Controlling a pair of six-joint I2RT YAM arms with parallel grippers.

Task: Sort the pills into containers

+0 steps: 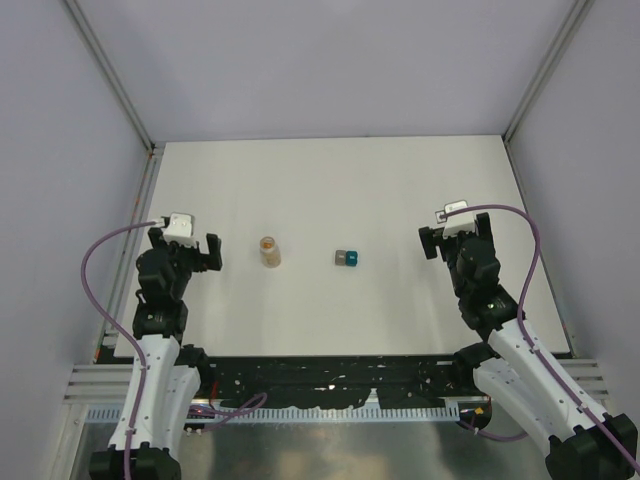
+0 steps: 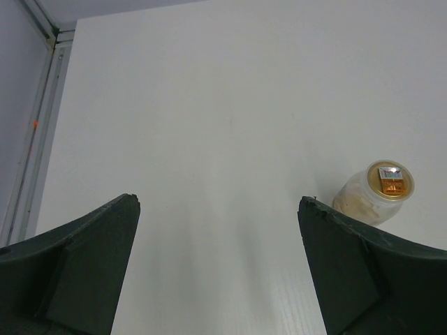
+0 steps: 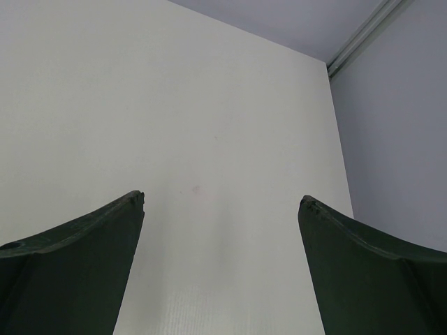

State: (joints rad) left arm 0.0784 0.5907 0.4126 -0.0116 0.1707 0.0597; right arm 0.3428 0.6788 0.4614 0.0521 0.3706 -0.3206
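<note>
The small grey cube box (image 1: 341, 258) and teal-blue cube box (image 1: 353, 259) sit side by side mid white surface (image 1: 330, 180), where we judge either arm reaches. The clear orange-capped vial (image 1: 269, 251), probably holding pills, stands left. Both jaws spread, empty.

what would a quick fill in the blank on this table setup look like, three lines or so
1. Of the grey box and the teal box, the one nearer the vial is ____.
2. The left gripper and the right gripper are both ____ and hold nothing.
3. The vial stands closer to the ____ gripper.
Missing words: grey; open; left.
</note>
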